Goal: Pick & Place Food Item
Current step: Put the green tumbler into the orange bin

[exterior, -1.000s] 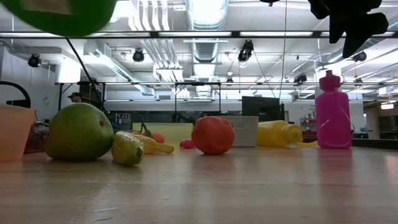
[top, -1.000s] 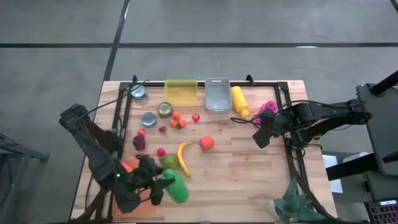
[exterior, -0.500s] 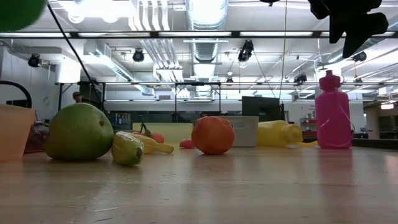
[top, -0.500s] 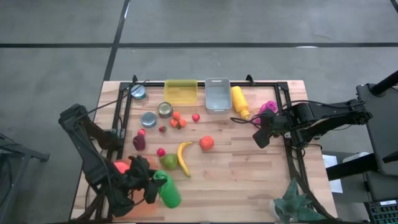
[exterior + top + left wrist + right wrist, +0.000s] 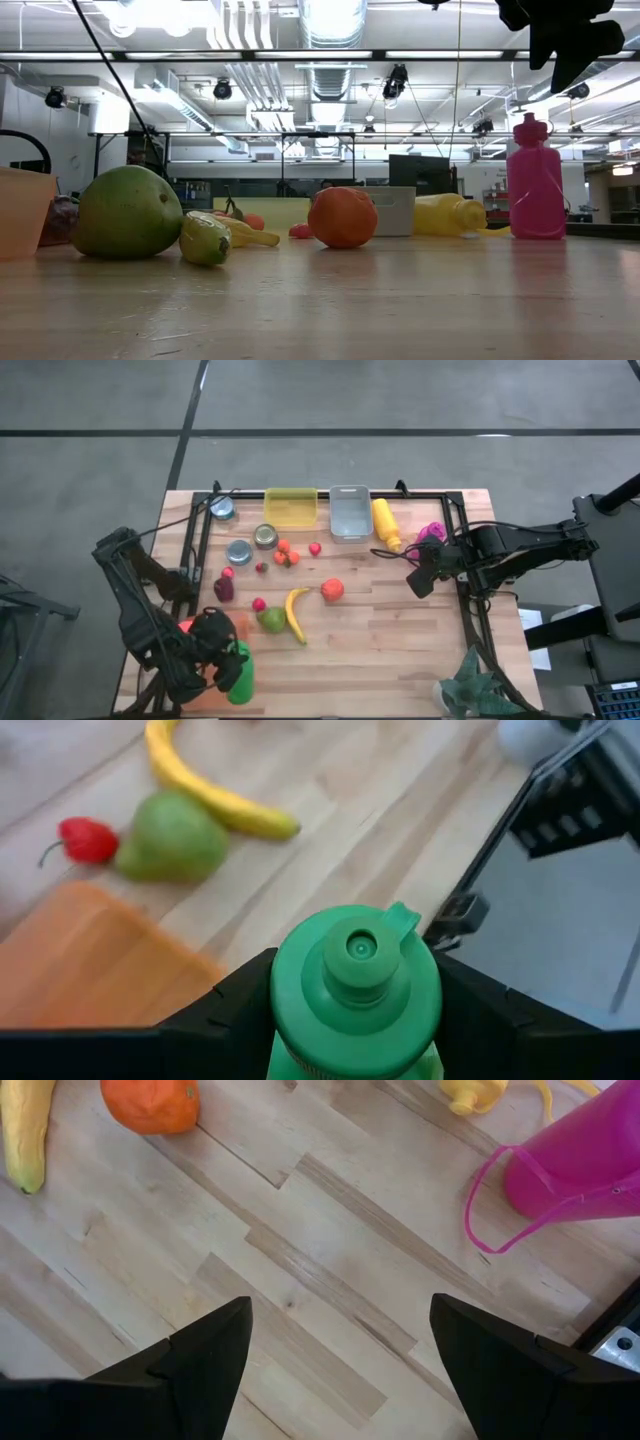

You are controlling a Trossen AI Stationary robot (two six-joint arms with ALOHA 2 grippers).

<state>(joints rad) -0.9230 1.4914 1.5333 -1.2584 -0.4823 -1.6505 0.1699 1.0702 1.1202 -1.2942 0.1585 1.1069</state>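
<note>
My left gripper (image 5: pixel 222 665) is at the table's near left corner, shut on a green bottle (image 5: pixel 240 675) with a green cap (image 5: pixel 356 982). The bottle hangs above the edge of an orange bin (image 5: pixel 80 970). Beyond it a green pear (image 5: pixel 270 620), a banana (image 5: pixel 295 615) and an orange (image 5: pixel 332 589) lie on the wood. My right gripper (image 5: pixel 424 577) hovers open over the table's right side, with bare wood between its fingers (image 5: pixel 340 1370). It also shows at the top right of the low view (image 5: pixel 560 35). My left gripper pinches the green bottle between its two fingers (image 5: pixel 235 1010), one on each side of the body just below the cap (image 5: pixel 300 1040). The fingers slant down from the near left. The bottle is lifted clear of the table, cap end up, slanting, its base toward the near edge.
At the far edge stand a yellow bin (image 5: pixel 291 506), a clear bin (image 5: pixel 349 512), a lying yellow bottle (image 5: pixel 386 523) and a pink bottle (image 5: pixel 432 532). Three cans (image 5: pixel 265 536) and several small fruits sit left of centre. There is bare wood at the near right.
My left gripper has carried the green bottle toward the table's left edge, tipping as it went. The bottle has swung round, still slanting, and has left the top of the low view. My right gripper kept still.
</note>
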